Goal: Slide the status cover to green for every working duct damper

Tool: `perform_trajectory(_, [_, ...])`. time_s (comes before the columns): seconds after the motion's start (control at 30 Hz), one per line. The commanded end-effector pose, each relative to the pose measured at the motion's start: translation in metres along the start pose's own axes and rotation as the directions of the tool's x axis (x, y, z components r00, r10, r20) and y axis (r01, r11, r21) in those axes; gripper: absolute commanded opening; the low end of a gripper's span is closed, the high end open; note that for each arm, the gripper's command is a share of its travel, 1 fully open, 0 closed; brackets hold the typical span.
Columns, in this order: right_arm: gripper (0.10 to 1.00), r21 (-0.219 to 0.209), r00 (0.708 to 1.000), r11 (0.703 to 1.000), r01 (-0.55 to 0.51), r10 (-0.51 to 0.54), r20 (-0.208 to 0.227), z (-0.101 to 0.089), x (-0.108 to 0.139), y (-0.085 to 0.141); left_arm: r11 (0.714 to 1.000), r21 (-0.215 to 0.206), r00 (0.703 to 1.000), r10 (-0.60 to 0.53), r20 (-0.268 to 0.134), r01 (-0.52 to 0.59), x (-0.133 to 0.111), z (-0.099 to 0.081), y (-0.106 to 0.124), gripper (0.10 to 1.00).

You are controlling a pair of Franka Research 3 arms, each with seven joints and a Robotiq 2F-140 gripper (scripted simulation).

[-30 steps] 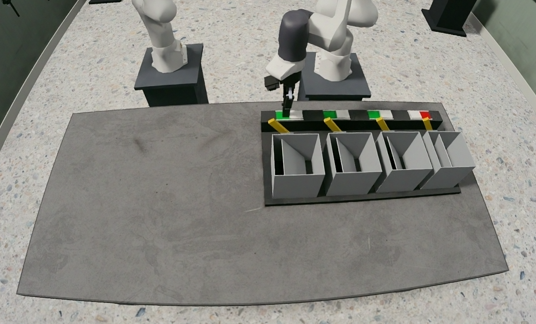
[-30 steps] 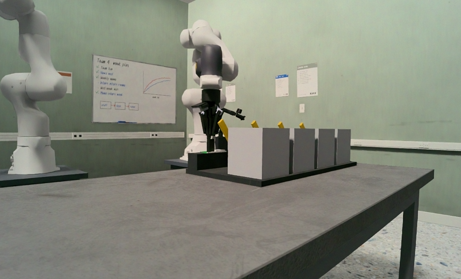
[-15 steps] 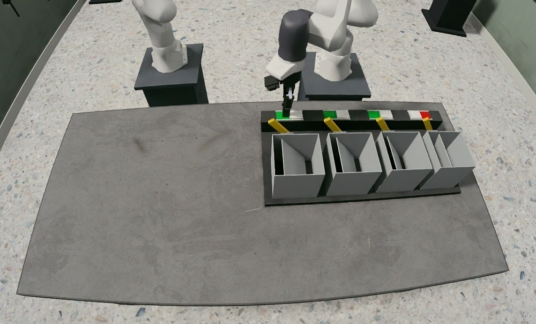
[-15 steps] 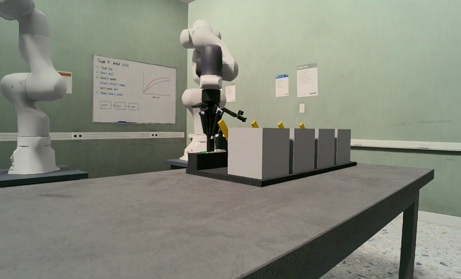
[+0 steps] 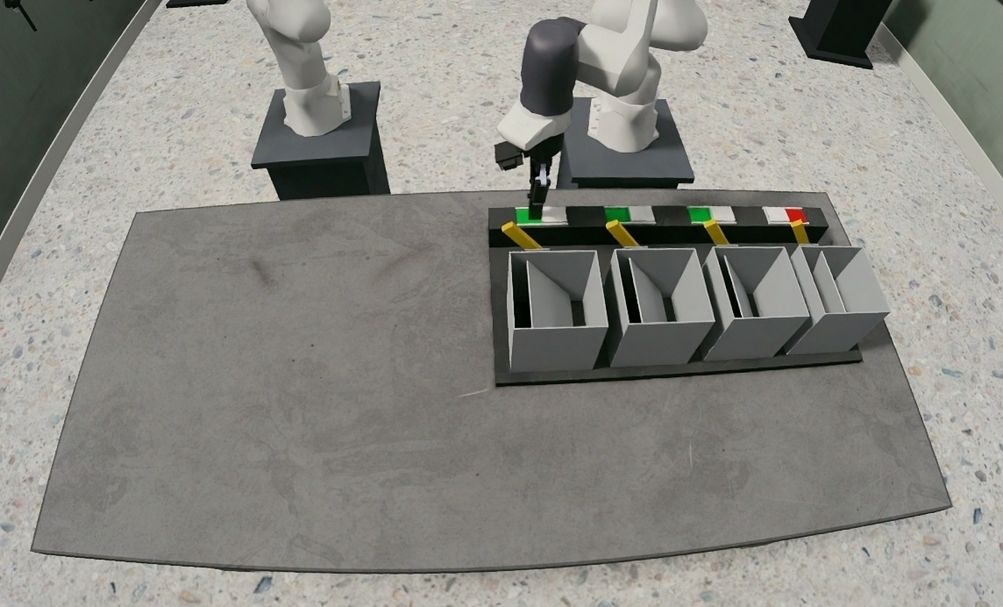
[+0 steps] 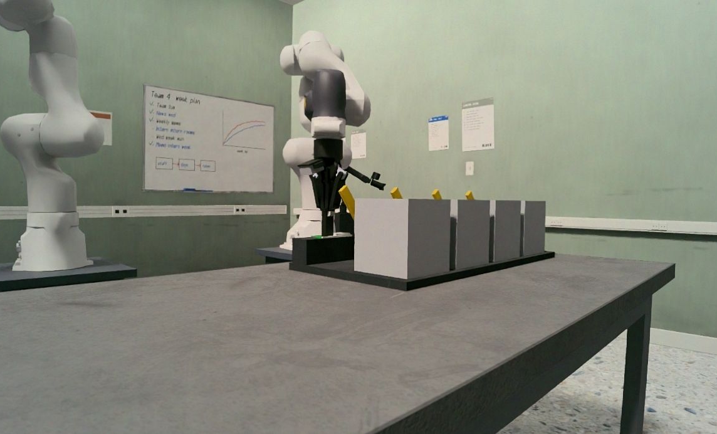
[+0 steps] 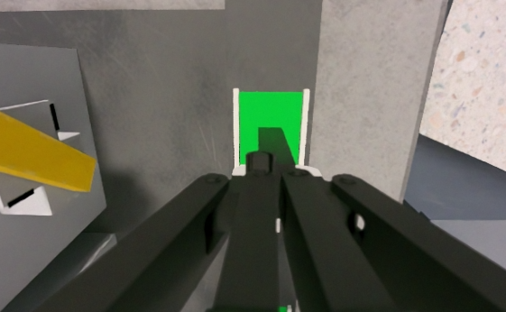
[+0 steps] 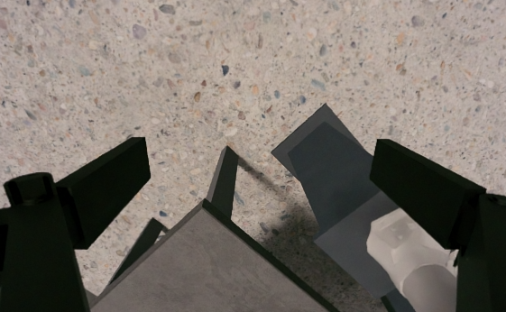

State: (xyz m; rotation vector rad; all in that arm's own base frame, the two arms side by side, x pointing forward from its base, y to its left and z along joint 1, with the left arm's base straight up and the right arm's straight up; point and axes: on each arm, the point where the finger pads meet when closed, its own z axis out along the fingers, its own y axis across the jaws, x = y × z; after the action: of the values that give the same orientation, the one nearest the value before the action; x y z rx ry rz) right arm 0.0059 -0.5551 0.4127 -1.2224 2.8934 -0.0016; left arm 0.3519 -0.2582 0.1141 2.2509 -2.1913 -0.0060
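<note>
Several grey dampers stand in a row behind their sliders; the leftmost damper [image 5: 554, 348] [image 6: 381, 237] is nearest the exterior camera. In the top view the leftmost slider shows green [image 5: 524, 216] [image 7: 271, 108], with its white cover [image 5: 555, 215] at the right. The second slider's green [image 5: 617, 215] and the third's green [image 5: 700, 215] show too, their covers at the right. The rightmost slider shows red [image 5: 795, 216], its cover [image 5: 776, 215] at the left. My left gripper [image 5: 535, 215] [image 6: 327, 233] [image 7: 269, 146] is shut, fingertips down at the leftmost slider beside its cover. My right gripper [image 8: 261, 158] is open and empty.
Yellow levers [image 5: 522, 235] [image 5: 623, 233] [image 5: 716, 232] [image 5: 800, 232] stick up between sliders and dampers, close to my left gripper at the leftmost one. A dark base [image 5: 682, 369] carries everything on the grey table [image 5: 302, 415]. The right wrist view shows floor and a table corner [image 8: 206, 252].
</note>
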Motion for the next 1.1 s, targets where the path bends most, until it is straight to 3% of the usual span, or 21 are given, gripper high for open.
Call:
perform_trajectory(0.0, [1.0, -0.001, 1.0, 1.0, -0.004, 0.004, 0.0, 0.0, 0.0, 0.001, 1.0, 0.003, 1.0, 0.002, -0.003, -0.002, 0.002, -0.001, -0.001, 0.099])
perform_trajectory(0.57, [1.0, -0.001, 1.0, 1.0, -0.004, 0.004, 0.0, 0.0, 0.0, 0.001, 1.0, 0.003, 1.0, 0.002, -0.003, -0.002, 0.006, -0.003, -0.001, 0.099])
perform_trajectory(1.07, [1.0, -0.001, 1.0, 1.0, -0.004, 0.004, 0.0, 0.0, 0.0, 0.001, 1.0, 0.003, 1.0, 0.002, -0.003, -0.002, 0.006, -0.036, -0.001, 0.099])
